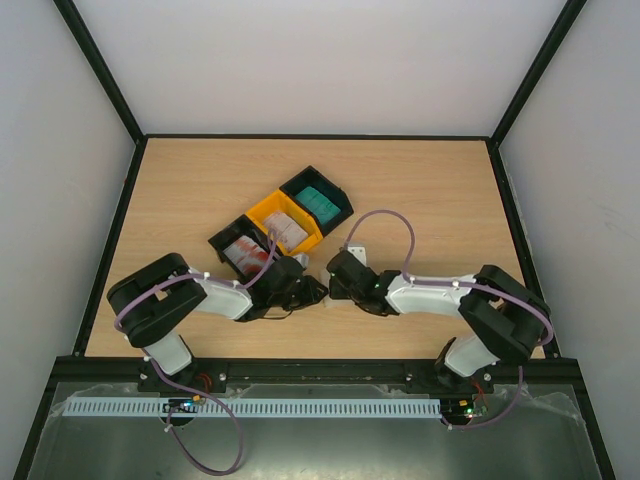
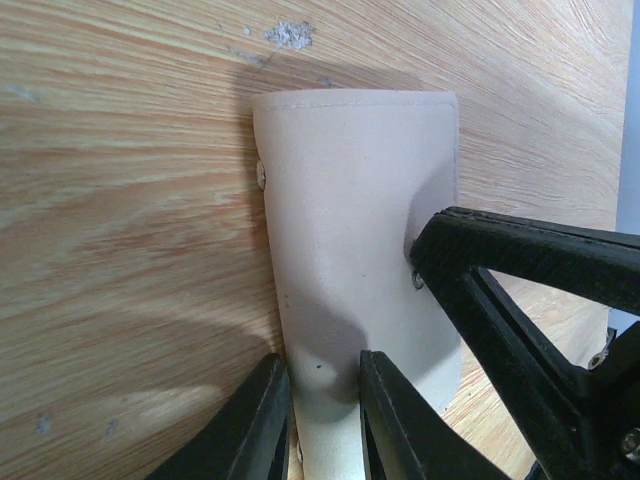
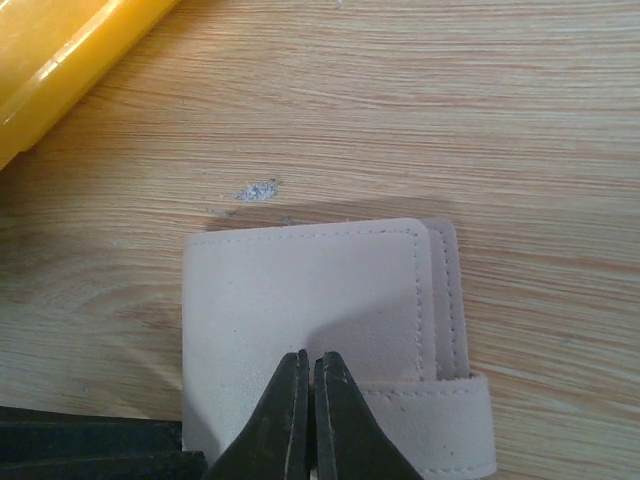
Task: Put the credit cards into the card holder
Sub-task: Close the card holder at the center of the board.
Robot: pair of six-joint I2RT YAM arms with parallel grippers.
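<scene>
The beige card holder lies folded flat on the wood, its strap tab wrapped round one edge. My left gripper is part open at the holder's near end, one finger on each side of the edge. My right gripper is shut with nothing between its fingers, and its tip rests on the holder's top face. In the top view both grippers meet over the holder and hide it. The credit cards lie in the trays: white with red, white-grey, teal.
The joined trays run diagonally just behind the grippers: black, yellow, black. The yellow tray's wall shows at the right wrist view's upper left. A black frame edges the table.
</scene>
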